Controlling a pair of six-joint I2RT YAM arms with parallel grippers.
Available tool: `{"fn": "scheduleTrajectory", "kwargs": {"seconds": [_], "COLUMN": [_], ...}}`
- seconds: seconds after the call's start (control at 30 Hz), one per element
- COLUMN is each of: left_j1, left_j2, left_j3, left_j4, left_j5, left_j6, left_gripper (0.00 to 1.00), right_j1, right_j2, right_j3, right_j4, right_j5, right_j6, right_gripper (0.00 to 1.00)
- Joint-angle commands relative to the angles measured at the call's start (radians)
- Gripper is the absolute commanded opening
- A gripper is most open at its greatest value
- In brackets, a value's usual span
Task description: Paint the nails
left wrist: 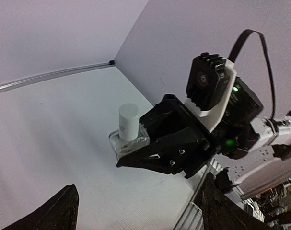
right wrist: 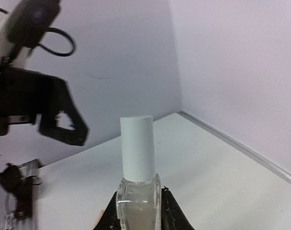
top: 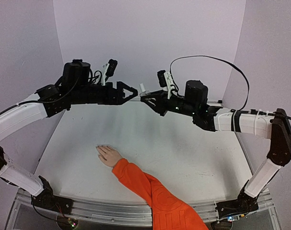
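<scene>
Bottle (right wrist: 138, 178) pinched in right gripper (top: 146, 98); left gripper (top: 133, 92) wide, empty.

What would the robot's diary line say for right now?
right gripper: shut on nail polish bottle, held up | white cap: on | left gripper: open, clear of white cap | hand: flat on table

Top view: the nails (top: 99, 148) of the hand (top: 107, 154) were too small to discern; the sleeve (top: 157, 194) was cropped by the lower edge. Right wrist view: the bottle (right wrist: 138, 158) was cropped below its shoulders; the left gripper (right wrist: 68, 127) appeared blurred.
</scene>
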Motion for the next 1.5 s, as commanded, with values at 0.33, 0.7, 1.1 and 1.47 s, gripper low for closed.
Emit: {"fn": "scheduleTrajectory", "kwargs": {"seconds": [0.33, 0.7, 1.1, 1.47], "left_j1": [0.006, 0.002, 0.002, -0.014], "left_j2": [-0.129, -0.037, 0.022, 0.029], "left_j3": [-0.162, -0.079, -0.028, -0.044], "left_j4": [0.458, 0.535, 0.541, 0.415], "left_j5": [0.418, 0.492, 0.52, 0.268], "left_j6": [-0.047, -0.079, -0.085, 0.013], "left_gripper": [0.9, 0.64, 0.34, 0.0], "right_j1": [0.012, 0.012, 0.008, -0.02], "right_j2": [-0.062, -0.029, -0.011, -0.084], "right_j3": [-0.042, -0.032, -0.026, -0.007], "right_j4": [0.485, 0.538, 0.536, 0.14], "right_j5": [-0.664, -0.681, -0.698, -0.171], "right_j6": [0.526, 0.555, 0.531, 0.193], "right_gripper": [0.0, 0.0, 0.0, 0.0]}}
